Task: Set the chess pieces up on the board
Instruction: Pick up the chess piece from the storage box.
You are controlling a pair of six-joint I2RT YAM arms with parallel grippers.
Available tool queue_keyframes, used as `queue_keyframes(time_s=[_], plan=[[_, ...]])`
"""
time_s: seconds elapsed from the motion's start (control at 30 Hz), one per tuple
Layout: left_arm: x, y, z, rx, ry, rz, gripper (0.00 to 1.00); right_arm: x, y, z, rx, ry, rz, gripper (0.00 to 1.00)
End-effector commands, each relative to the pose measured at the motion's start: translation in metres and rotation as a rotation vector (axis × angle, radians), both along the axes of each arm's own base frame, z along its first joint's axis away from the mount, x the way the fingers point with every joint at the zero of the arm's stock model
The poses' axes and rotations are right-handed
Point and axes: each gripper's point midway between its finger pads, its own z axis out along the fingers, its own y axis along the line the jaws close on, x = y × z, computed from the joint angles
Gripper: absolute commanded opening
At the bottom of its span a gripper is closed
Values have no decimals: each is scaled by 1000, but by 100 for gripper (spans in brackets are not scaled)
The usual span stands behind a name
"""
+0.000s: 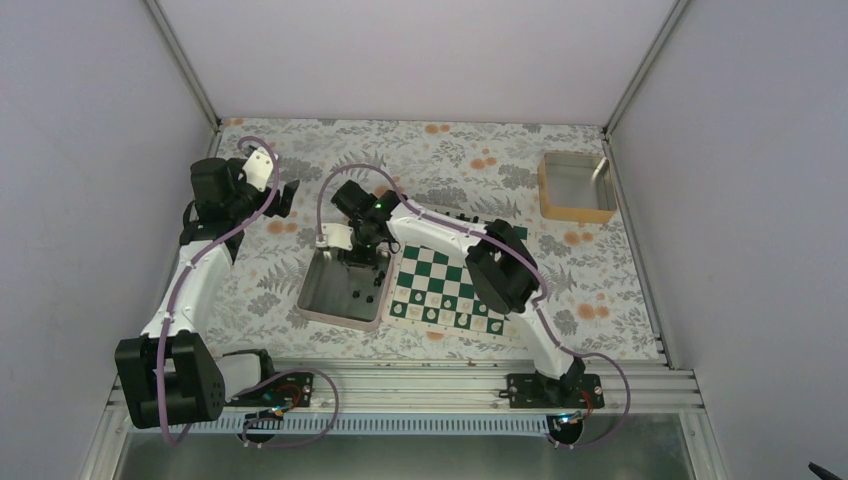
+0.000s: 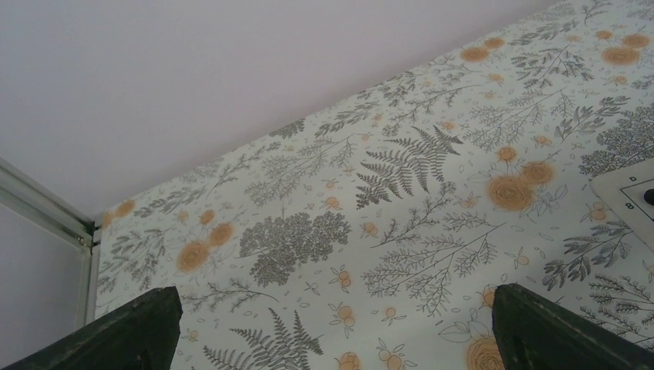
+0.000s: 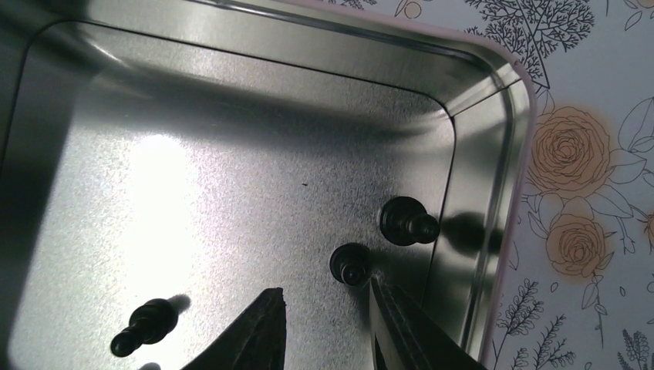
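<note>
Worktop [image 1: 300,160]: a floral cloth covers it, and you will find no brand or wording on it.
Board [image 1: 432,272]: it lies flat at the near edge, right of the middle, with its sides slightly askew to that edge. Your right arm covers part of it. In the left wrist view its white border corner [image 2: 617,193] carries small dark characters, too small to read.
Tray [image 1: 306,292]: bare metal with no label, just beside the board's left side.
Left claw [image 1: 288,195]: it is raised over the left side of the worktop, spread wide and empty.
Right claw [image 3: 325,287]: it is low inside the tray with a narrow gap between the fingers and nothing gripped.
Chess pieces [image 1: 368,292]: you can see black ones in the tray and more on the board.
Wall-side piece [image 3: 409,222]: it stands upright, close to the tray wall.
Middle piece [image 3: 351,264]: you see it end-on, just beyond your right fingertips.
Far piece [image 3: 146,325]: it stands upright, well apart from the other two.
</note>
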Motion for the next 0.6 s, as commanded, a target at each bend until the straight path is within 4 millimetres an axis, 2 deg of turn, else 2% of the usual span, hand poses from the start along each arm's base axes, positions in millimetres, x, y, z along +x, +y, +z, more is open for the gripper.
queue_keyframes(time_s=[0.0, 0.57], plan=[[-2, -1, 8, 8, -27, -11, 100, 1, 11, -3, 6, -24, 23, 31], [-2, -2, 4, 7, -19, -22, 100, 10, 11, -24, -44, -86, 7, 32]])
